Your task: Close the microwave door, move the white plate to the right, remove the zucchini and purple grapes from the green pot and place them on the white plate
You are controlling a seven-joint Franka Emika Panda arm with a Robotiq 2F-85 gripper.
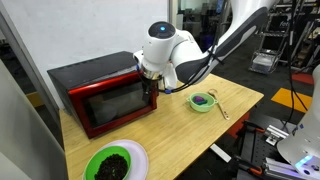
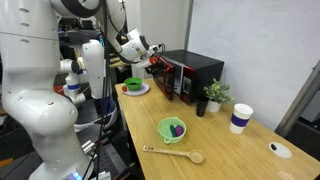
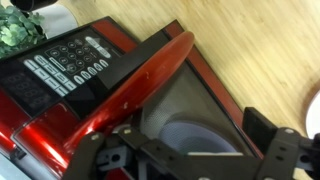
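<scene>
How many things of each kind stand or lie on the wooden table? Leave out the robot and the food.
Microwave: 1
Green pot: 1
Green bowl: 1
White plate: 1
Wooden spoon: 1
Potted plant: 1
Cup: 2
Small white object, unclear: 1
Total: 9

A light wooden tabletop [image 1: 190,125] carries everything. A red microwave [image 1: 100,95] with a black top fills one end, against the wall-side edge. The white plate [image 1: 138,155] lies at the corner in front of it. The green pot [image 2: 172,129] sits mid-tabletop, with a wooden spoon [image 2: 175,153] between it and the open long edge. Along the wall-side edge stand a small potted plant [image 2: 214,95], just beside the microwave, and a paper cup [image 2: 240,118] farther along.
</scene>
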